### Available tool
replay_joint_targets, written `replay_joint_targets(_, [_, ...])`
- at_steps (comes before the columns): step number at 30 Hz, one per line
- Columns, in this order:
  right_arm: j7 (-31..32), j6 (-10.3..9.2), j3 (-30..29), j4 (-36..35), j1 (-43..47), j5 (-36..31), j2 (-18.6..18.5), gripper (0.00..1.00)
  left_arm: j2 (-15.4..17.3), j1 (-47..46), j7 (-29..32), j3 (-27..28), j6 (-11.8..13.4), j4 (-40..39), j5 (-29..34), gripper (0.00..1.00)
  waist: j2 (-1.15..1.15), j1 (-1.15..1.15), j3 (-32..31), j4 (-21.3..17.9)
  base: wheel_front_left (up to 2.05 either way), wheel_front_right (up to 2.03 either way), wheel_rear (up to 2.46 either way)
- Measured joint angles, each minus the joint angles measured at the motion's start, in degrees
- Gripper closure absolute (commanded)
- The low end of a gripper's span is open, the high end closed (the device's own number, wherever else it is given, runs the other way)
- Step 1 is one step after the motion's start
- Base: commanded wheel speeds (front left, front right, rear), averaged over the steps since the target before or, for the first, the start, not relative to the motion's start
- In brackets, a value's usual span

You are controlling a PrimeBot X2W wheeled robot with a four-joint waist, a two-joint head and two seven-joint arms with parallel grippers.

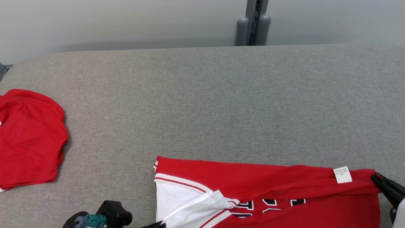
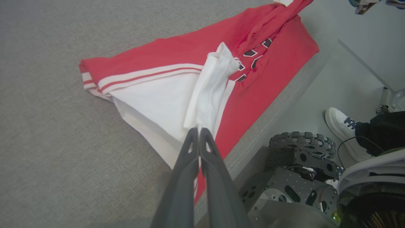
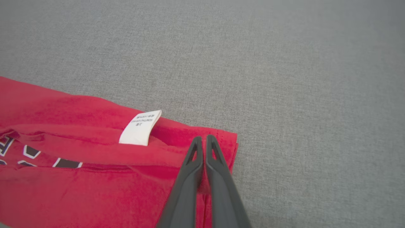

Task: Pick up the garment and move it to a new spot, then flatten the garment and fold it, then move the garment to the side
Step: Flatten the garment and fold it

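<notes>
The garment (image 1: 269, 190), a red jersey with white panels and dark lettering edged in white, lies along the near edge of the table (image 1: 202, 95), from about the middle of that edge toward the table's right end. Its long axis runs left to right, parallel to the near edge. The white, stripe-trimmed end points toward the table's left side. The red end, with a small white label (image 3: 140, 128), points toward the table's right side.

The left end effector (image 2: 199, 129) is clenched, fingers pressed together on a bunched white fold at the garment's left part, close to the table's near edge. The fold rises in a ridge from the fingertips toward the lettering. The right end effector (image 3: 201, 137) is likewise clenched, gripping the red corner of the garment just beside the label, and the cloth is drawn into a narrow band between that corner and the rest.

A second red cloth (image 1: 28, 139) lies crumpled at the table's left edge, well apart from the garment. Below the table's near edge, the left wrist view shows the robot's wheeled base (image 2: 300, 145) and a person's foot in a white shoe (image 2: 343, 126).
</notes>
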Motion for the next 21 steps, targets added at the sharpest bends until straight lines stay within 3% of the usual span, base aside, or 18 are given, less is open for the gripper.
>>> replay_joint_targets(10, [5.94,0.00,-2.21,-0.81,2.37,1.88,0.32,1.00,0.73,-0.08,1.98,-1.36,-0.19,-0.41,0.23,1.00,0.00,0.00,0.13,0.15,0.00,0.00,0.00])
replay_joint_targets(11, [6.70,0.00,-2.69,-0.78,2.63,2.31,0.58,0.84,0.59,-0.10,2.31,-1.60,-0.19,-0.36,0.37,1.00,0.00,0.00,0.12,0.14,0.00,0.00,0.00])
replay_joint_targets(12, [7.57,0.01,-3.31,-0.58,2.98,2.85,0.96,0.13,0.41,-0.10,2.46,-1.91,-0.20,-0.26,0.56,1.00,0.00,0.00,0.10,0.12,0.00,0.00,0.00])
replay_joint_targets(13, [8.57,0.00,-3.79,-0.29,3.15,3.34,1.31,0.00,0.27,-0.10,2.46,-2.07,-0.15,-0.16,0.75,0.85,0.00,0.00,0.06,0.10,0.00,0.00,0.00])
replay_joint_targets(14, [9.48,0.01,-4.43,-0.01,3.43,3.56,1.54,0.00,0.16,-0.13,2.38,-1.97,0.27,0.02,1.42,0.27,0.00,0.00,0.02,0.07,0.00,0.00,0.00])
replay_joint_targets(16, [11.18,0.00,-5.63,0.13,4.02,3.70,1.77,0.00,0.00,-0.24,2.23,-1.85,1.12,0.57,2.15,0.00,0.00,0.00,-0.07,-0.01,0.00,0.00,0.00])
replay_joint_targets(21, [13.11,0.00,-9.73,-0.01,4.26,2.58,2.53,0.00,0.18,-0.27,2.71,-1.80,1.62,1.12,2.22,0.00,0.00,0.00,-0.47,-0.31,0.00,0.00,0.00])
